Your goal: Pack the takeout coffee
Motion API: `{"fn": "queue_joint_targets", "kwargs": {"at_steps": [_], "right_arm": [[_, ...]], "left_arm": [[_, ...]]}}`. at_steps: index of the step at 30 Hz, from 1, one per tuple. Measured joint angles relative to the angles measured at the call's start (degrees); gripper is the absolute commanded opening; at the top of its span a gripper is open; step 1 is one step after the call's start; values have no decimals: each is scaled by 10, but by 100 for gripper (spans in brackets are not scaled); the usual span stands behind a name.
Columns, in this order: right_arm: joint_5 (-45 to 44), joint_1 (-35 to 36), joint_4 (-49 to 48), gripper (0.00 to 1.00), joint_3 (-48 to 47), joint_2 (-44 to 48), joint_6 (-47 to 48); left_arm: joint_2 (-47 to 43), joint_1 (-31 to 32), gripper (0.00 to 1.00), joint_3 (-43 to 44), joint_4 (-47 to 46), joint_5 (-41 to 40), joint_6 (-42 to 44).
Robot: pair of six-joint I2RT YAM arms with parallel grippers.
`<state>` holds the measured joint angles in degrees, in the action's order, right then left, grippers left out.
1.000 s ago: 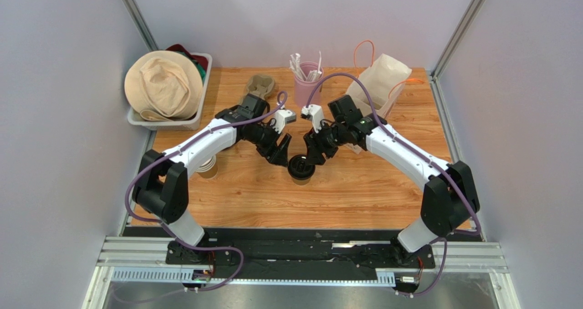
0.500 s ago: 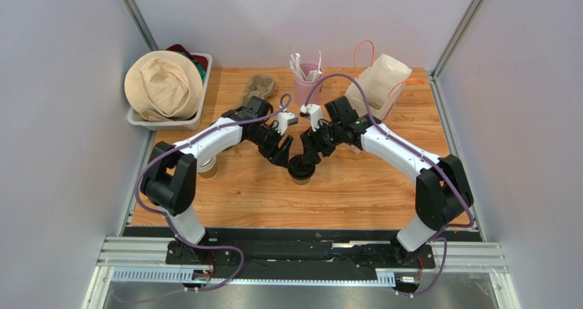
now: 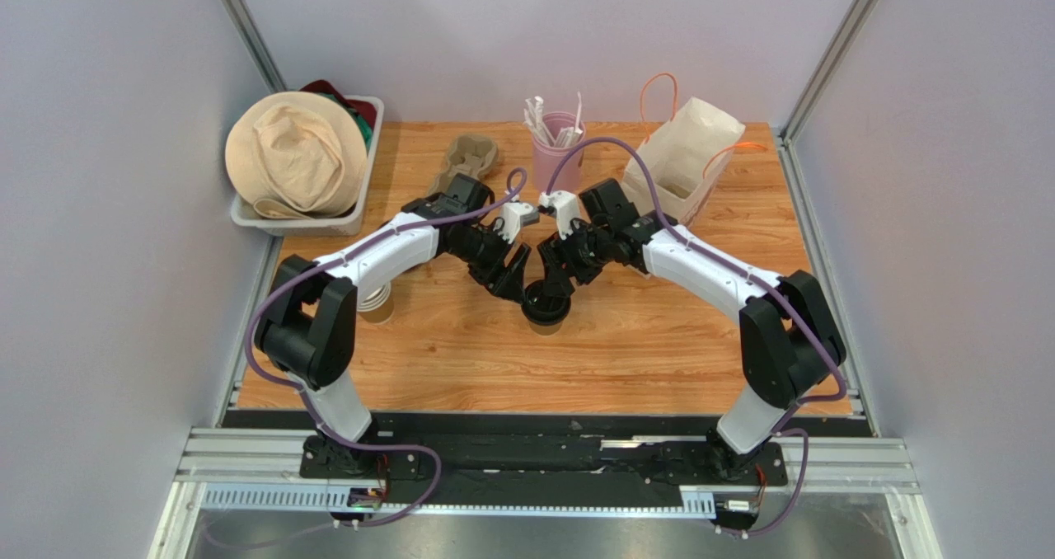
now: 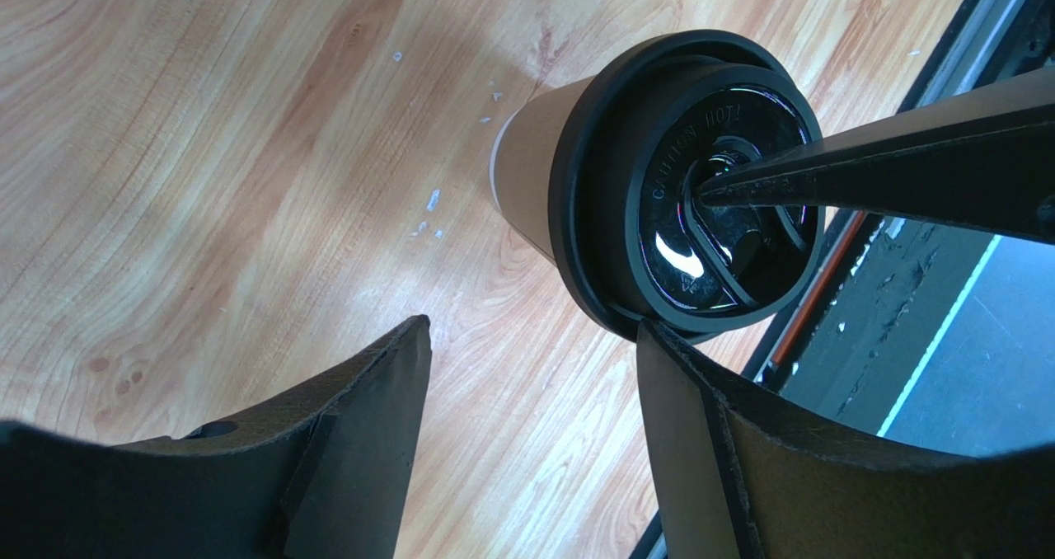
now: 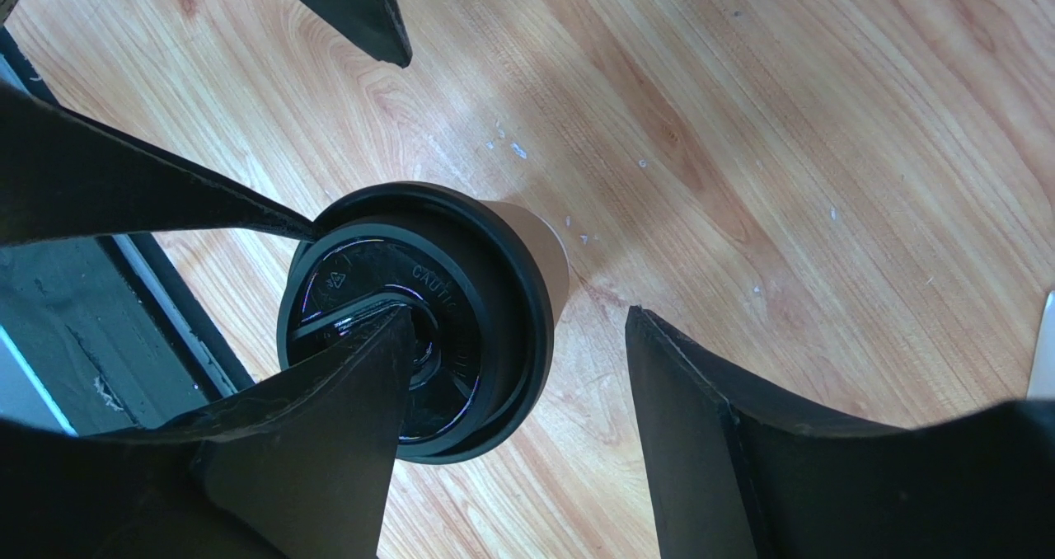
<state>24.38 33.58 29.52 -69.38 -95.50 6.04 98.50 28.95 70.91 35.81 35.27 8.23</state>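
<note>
The takeout coffee (image 3: 545, 308), a brown kraft cup under a black lid (image 4: 619, 176), stands upright on the wooden table between both arms. My left gripper (image 3: 510, 272) is open just left of the cup. In the left wrist view my left gripper (image 4: 533, 328) has bare wood between its fingers, and its right fingertip (image 4: 656, 343) is at the lid's rim. My right gripper (image 5: 520, 318) is open too. One of its fingers (image 5: 359, 386) lies over the lid (image 5: 489, 287), and the other stands beside the cup over bare wood. Neither gripper holds anything.
A pink cup of white sticks (image 3: 555, 139), a pulp cup carrier (image 3: 471, 153) and a paper bag with orange handles (image 3: 679, 151) stand along the back. A grey bin with a beige hat (image 3: 297, 157) sits at the back left. Stacked paper cups (image 3: 375, 299) stand under my left arm.
The right gripper's jaws have spread wider over the lidded cup, and that arm has drawn a little to the left. The left gripper has barely moved.
</note>
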Motion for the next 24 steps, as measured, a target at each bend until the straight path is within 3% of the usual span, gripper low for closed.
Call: {"fn": "queue_joint_targets", "kwargs": {"at_steps": [24], "right_arm": [[-5, 5, -18, 66, 8, -2, -6]], "left_arm": [[-4, -5, 68, -2, -2, -6, -16]]}}
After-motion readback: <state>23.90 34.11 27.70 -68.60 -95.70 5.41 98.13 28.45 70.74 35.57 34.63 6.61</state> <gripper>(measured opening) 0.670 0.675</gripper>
